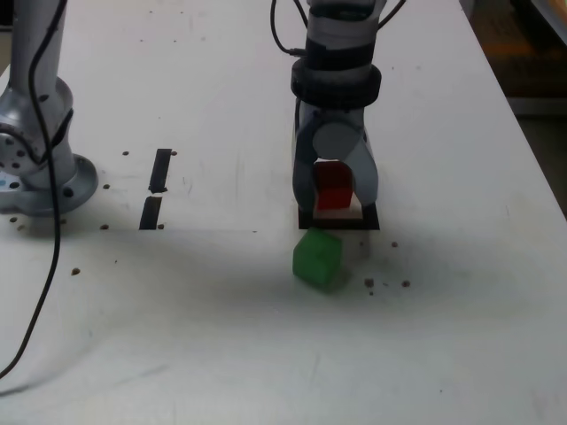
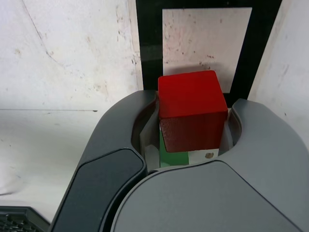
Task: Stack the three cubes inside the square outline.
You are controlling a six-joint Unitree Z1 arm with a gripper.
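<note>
We are holding the red cube (image 1: 334,191) clamped between the jaws of our gripper (image 1: 335,197), which is pointing down over the square outline (image 1: 368,220) on the white table (image 1: 221,336). In the wrist view the red cube (image 2: 192,110) is sitting gripped on both sides by the dark gripper (image 2: 193,130), with the black tape frame and its white centre (image 2: 207,38) lying just beyond it. We cannot tell whether the cube is touching the table. The green cube (image 1: 317,258) is lying tilted just outside the outline, on the side nearer the exterior camera. Two short black tape strips (image 1: 156,188) are lying well apart from it, toward the exterior view's left, near the arm's grey base (image 1: 35,168).
</note>
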